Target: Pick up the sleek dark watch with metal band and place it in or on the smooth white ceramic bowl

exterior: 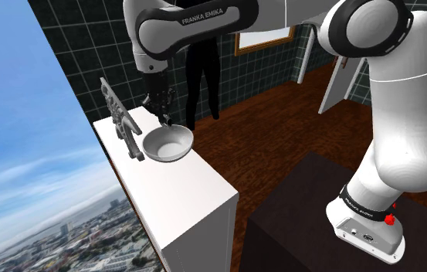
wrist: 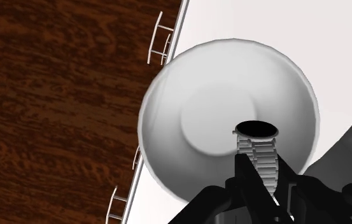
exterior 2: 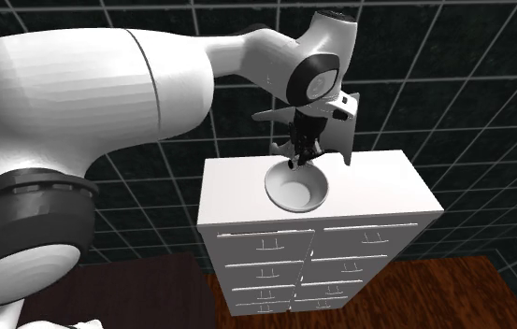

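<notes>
- Watch (wrist: pixel 256 129), dark face and metal band, sits clamped between your gripper's (wrist: pixel 258 164) narrow-set fingers.
- You hold it just above the white bowl's (wrist: pixel 193 83) inside.
- That bowl stands on the white dresser (exterior 2: pixel 387 187).

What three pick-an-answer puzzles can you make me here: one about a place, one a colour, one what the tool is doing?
1. Where is the bowl? A on a chair; B on the white dresser; C in a sink.
2. What colour is the tool? A black; B red; C yellow.
3. What is the tool doing? A open; B shut on the watch; C shut on the bowl.
Answers: B, it rests on the dresser top; A, it is all black; B, it clasps the watch band.
</notes>
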